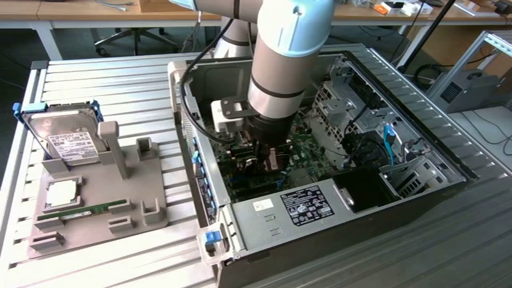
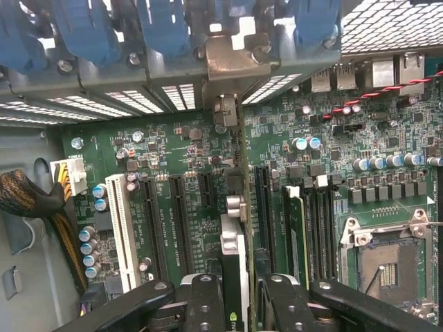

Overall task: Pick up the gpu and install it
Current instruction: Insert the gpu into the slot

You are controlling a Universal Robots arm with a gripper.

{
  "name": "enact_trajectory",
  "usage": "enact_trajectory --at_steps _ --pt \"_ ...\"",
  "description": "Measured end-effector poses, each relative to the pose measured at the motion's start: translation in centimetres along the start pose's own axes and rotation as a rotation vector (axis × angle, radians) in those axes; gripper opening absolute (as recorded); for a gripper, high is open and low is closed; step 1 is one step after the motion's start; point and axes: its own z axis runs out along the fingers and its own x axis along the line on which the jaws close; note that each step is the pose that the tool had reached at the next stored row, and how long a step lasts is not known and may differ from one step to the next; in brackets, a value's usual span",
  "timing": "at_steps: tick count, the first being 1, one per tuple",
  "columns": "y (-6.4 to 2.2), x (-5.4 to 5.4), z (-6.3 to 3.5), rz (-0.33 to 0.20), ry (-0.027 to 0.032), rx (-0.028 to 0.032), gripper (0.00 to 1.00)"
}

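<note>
1. The pick-up is done; the arm reaches down inside the open computer case [image 1: 400, 198] on the table [image 1: 104, 78], near the table's middle, and the jaws of the gripper [image 2: 239, 304] are clamped on the gpu [image 2: 234, 277], held edge-on above the motherboard [image 2: 180, 173].
2. Seating is left, I judge; the card hangs along the slot [image 2: 261, 214] line, bracket end toward the case's rear wall.
3. The exterior view adds the fixture tray [image 1: 96, 204] with the hard drive [image 1: 68, 141] and memory stick [image 1: 84, 209] by the table's edge; the wrist view gives the slots and grip close up.
</note>
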Motion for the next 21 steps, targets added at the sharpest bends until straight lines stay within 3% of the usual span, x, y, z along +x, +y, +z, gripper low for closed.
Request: enact_trajectory --at_steps 9,21 --pt "0.4 0.04 -0.05 -0.001 -0.0015 0.0169 0.27" --pt "0.45 0.03 -0.33 -0.001 -0.0019 0.0189 0.27"
